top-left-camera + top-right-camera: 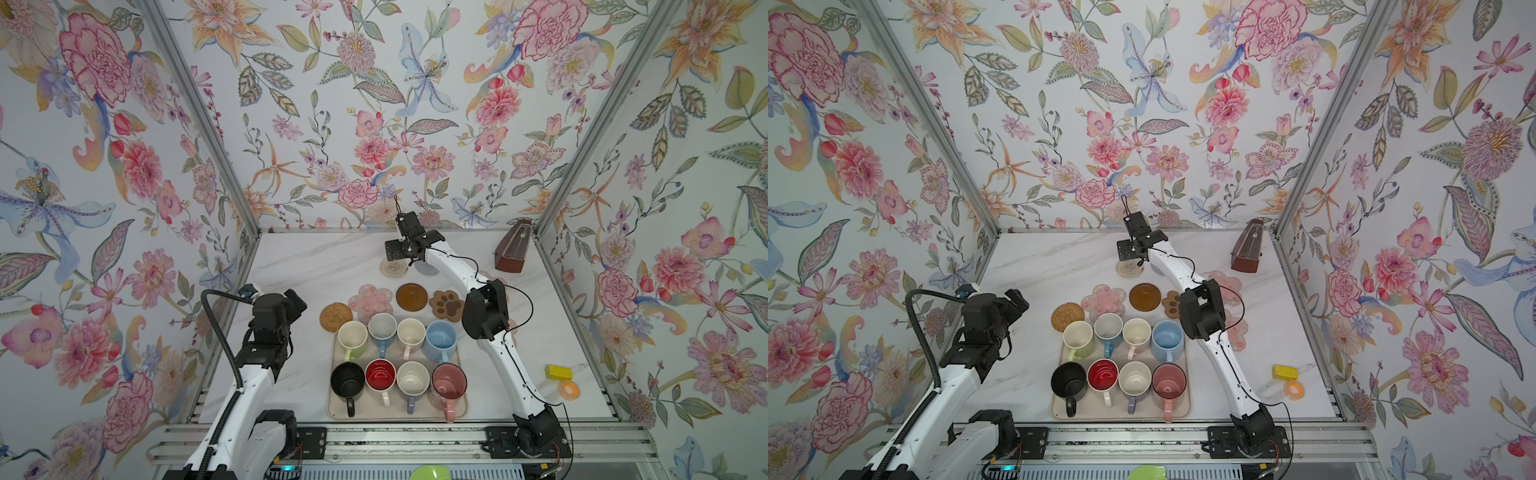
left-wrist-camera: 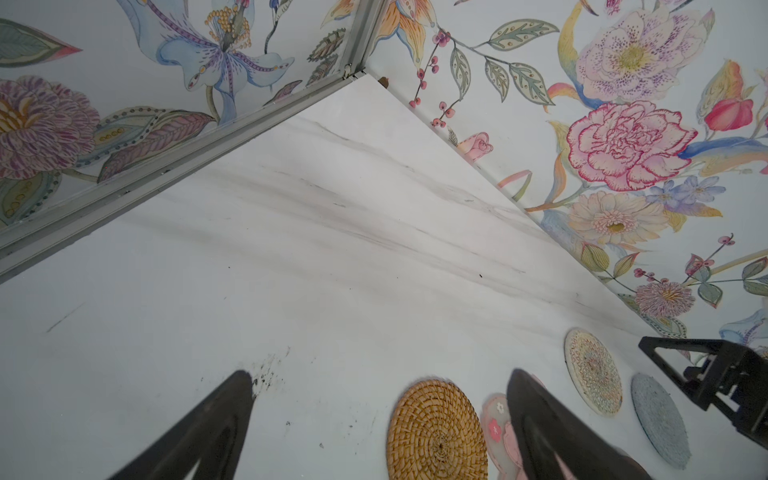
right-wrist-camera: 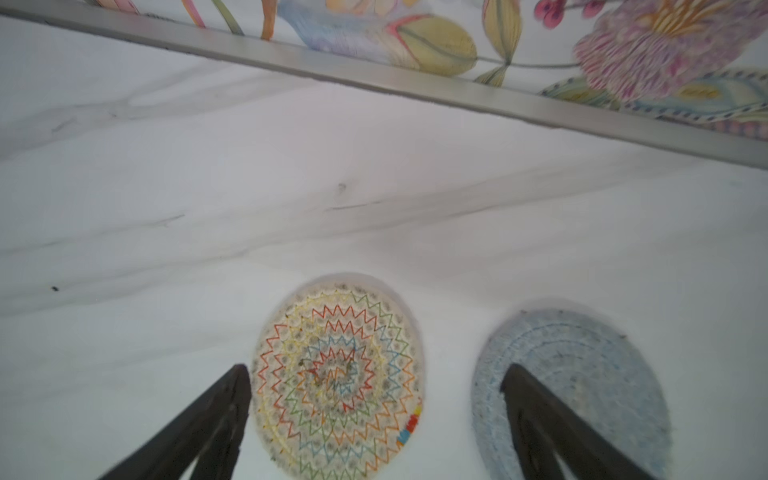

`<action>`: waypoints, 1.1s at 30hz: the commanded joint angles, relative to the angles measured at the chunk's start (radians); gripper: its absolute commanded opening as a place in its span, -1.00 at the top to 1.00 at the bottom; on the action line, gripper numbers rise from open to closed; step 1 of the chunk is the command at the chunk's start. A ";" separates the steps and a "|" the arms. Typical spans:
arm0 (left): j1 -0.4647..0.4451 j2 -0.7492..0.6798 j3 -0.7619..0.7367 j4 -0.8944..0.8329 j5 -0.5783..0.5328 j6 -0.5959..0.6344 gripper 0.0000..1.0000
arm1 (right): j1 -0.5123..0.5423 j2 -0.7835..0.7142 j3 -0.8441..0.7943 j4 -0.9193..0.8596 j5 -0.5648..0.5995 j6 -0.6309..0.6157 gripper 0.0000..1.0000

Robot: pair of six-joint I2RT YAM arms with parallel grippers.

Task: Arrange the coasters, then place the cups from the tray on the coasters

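The beige tray (image 1: 368, 411) sits at the front middle with several handled cups on it in two rows, among them a black cup (image 1: 347, 378) and a light blue cup (image 1: 441, 336). Behind the tray lie the rattan coaster (image 1: 336, 317), a pink flower coaster (image 1: 370, 302), the brown disc (image 1: 411, 296) and the paw coaster (image 1: 446, 305). Far back, my right gripper (image 3: 376, 370) hangs open over the beige woven coaster (image 3: 338, 374), one finger above the grey-blue coaster (image 3: 582, 374). My left gripper (image 2: 380, 374) is open and empty, left of the rattan coaster (image 2: 436, 432).
A brown metronome (image 1: 512, 248) stands at the back right corner. A yellow block (image 1: 559, 372) and an orange tape roll (image 1: 567, 389) lie at the right front. Two more pink flower coasters (image 1: 1227, 286) are partly hidden by the right arm. Floral walls close three sides.
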 commanded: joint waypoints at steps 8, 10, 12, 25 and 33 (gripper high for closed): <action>-0.060 0.126 0.074 0.056 0.045 -0.028 -0.91 | 0.002 -0.651 -0.720 0.393 0.020 -0.018 -0.98; -0.088 0.163 0.100 0.058 0.038 -0.026 -0.91 | -0.029 -0.786 -0.940 0.533 0.014 0.016 -0.98; -0.130 0.206 0.122 0.068 0.028 -0.018 -0.91 | -0.069 -0.891 -1.114 0.626 0.014 0.062 -0.98; -0.377 0.614 0.449 -0.081 -0.018 0.057 -0.86 | -0.272 -1.029 -1.351 0.643 -0.098 0.303 -0.99; -0.468 0.867 0.710 -0.325 -0.047 0.155 -0.86 | -0.273 -1.004 -1.329 0.653 -0.121 0.314 -0.98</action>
